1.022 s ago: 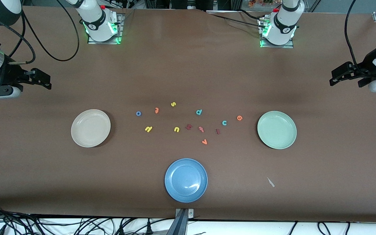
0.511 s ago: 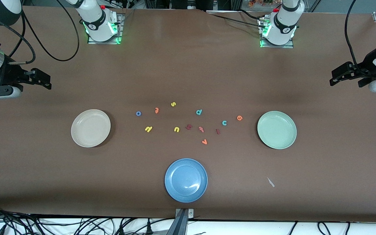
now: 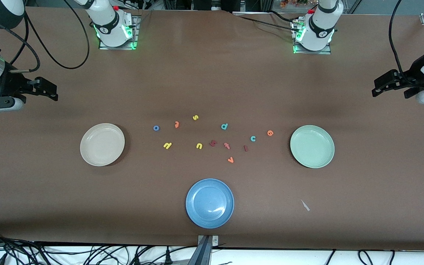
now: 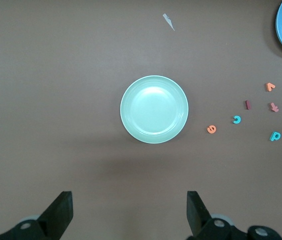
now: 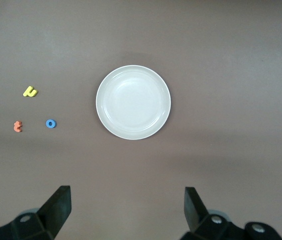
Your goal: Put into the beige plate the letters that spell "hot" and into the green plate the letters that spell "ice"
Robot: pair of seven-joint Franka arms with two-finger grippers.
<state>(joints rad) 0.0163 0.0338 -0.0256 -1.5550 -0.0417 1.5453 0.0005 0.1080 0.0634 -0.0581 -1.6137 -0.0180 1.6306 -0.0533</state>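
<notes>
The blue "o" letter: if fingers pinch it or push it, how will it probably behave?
The blue "o" lies flat on the table, so it should slide, not roll. It looks tiny, probably very light. It seems thin, so gripping its edge may be difficult.

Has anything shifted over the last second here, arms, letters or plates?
Nothing visibly changed. Both arms wait with open tools: the left tool at its own end of the table, the right tool at its end. The beige plate, the green plate and the blue plate hold nothing, and the letters lie scattered between them as before.
</notes>
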